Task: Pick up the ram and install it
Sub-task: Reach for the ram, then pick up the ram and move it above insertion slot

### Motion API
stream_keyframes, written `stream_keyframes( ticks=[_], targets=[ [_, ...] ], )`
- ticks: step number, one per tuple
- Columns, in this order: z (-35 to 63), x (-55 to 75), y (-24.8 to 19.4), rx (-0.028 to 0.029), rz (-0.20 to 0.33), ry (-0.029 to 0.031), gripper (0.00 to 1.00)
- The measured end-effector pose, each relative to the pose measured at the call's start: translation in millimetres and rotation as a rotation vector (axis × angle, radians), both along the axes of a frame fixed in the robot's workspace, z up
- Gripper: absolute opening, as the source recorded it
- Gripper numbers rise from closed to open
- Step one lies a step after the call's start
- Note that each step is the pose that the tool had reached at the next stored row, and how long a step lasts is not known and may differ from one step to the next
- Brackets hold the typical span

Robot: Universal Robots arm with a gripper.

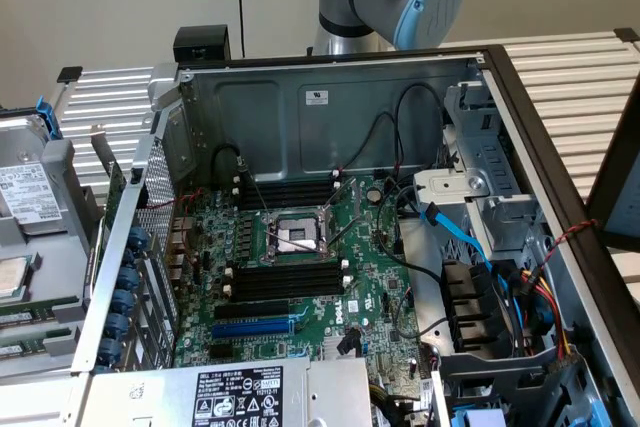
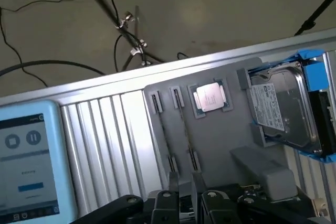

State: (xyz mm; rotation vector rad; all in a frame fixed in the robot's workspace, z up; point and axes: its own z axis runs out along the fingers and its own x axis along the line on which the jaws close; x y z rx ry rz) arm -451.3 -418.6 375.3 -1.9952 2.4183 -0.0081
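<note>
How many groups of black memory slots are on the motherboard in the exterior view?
2. The far group sits beyond the CPU socket; the near group sits between that socket and the blue slot. None seems hidden.

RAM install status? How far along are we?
Done: nothing visible; the black memory slots in the case stand empty. In hand: the end effector is open, nothing gripped, facing the gray parts tray that carries the CPU and hard drive. Left: both the pick and the install.
</note>
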Motion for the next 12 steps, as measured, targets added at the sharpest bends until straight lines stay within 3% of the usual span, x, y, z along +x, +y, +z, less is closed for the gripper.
stream_keyframes(
  ticks=[8,12],
  targets=[
    [-2.2,-0.2,-0.1,0.0000,0.140,0.0000,0.24],
    [-2.2,-0.2,0.0,0.0001,0.142,0.0001,0.24]
  ],
)
